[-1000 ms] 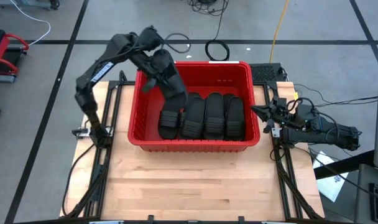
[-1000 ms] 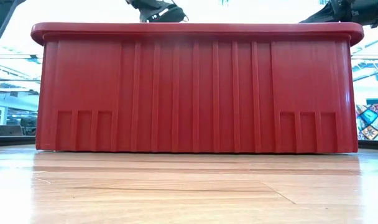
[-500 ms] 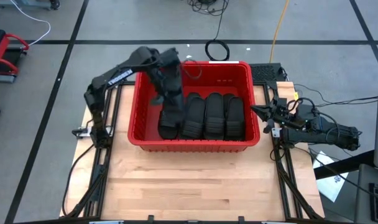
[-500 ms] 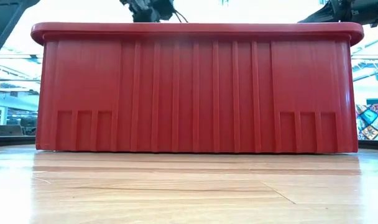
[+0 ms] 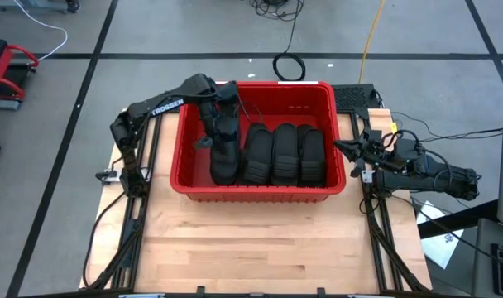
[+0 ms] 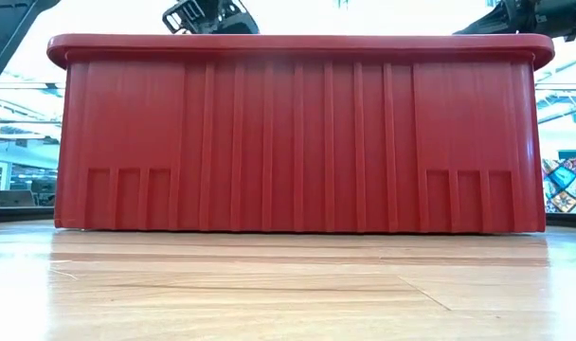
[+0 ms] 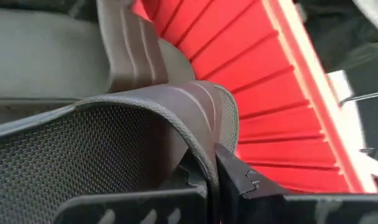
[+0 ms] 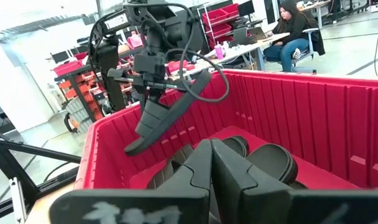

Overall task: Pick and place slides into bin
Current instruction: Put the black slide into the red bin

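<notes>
- You have one slide [image 8: 167,118] hanging tilted inside the bin [image 5: 256,192], toe end angled down, above the left end of the row already packed there
- From the right wrist view you can see this slide clear of the bin floor, its lower tip close over the sandals beneath it
- The packed slides [image 5: 283,155] lie side by side along the bin's front half, straps up; you can count at least three dark soles abreast to the right of the held one, touching each other
- Your left gripper [image 5: 221,132] is clenched on the held slide, pinching its strap edge; in the left wrist view the ribbed strap [image 7: 176,106] arches right over the fingers [image 7: 239,177], with the red ribbed bin wall just behind
- The left arm [image 5: 156,108] reaches in over the bin's left rear corner, and its top just shows above the rim in the low view
- Your right gripper [image 5: 351,151] waits outside the bin, just beside its right wall, fingers pressed together and grasping nothing
- The bin sits on the wooden table [image 5: 260,244], towards the rear, with bare boards in front of it
- A person [image 8: 295,31] sits at a desk in the room far behind the table
</notes>
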Available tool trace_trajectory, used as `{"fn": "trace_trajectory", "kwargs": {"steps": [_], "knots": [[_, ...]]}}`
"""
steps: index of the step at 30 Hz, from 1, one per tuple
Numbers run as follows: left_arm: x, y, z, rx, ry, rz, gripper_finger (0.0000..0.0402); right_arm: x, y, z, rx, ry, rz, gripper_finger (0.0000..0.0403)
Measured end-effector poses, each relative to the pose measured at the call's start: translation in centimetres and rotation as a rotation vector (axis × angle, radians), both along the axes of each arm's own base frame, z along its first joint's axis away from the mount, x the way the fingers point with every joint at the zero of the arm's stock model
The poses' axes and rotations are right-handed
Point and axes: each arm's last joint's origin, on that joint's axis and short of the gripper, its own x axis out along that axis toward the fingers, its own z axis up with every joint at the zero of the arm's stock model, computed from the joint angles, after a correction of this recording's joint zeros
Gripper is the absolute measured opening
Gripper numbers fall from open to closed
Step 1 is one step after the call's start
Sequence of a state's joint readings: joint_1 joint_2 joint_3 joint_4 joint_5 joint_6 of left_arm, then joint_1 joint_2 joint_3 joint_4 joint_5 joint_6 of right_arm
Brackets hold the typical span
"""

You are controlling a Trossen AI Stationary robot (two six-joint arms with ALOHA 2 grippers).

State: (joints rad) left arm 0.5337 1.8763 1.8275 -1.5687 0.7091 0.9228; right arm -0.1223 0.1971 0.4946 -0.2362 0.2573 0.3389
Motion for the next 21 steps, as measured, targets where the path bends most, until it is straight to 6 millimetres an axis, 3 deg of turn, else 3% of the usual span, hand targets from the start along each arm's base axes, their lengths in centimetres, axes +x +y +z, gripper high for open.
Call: {"fn": "trace_trajectory", "kwargs": {"steps": [8,21], "knots": [[-0.5,0.7,-3.3,-0.079,0.018,0.015,0.0000,0.0,0.0,0.0,0.001,0.000,0.000,0.0000],[-0.9,0.4,-8.1,-0.051,0.030,-0.034,0.0000,0.0,0.0,0.0,-0.017,0.007,-0.001,0.0000]]}}
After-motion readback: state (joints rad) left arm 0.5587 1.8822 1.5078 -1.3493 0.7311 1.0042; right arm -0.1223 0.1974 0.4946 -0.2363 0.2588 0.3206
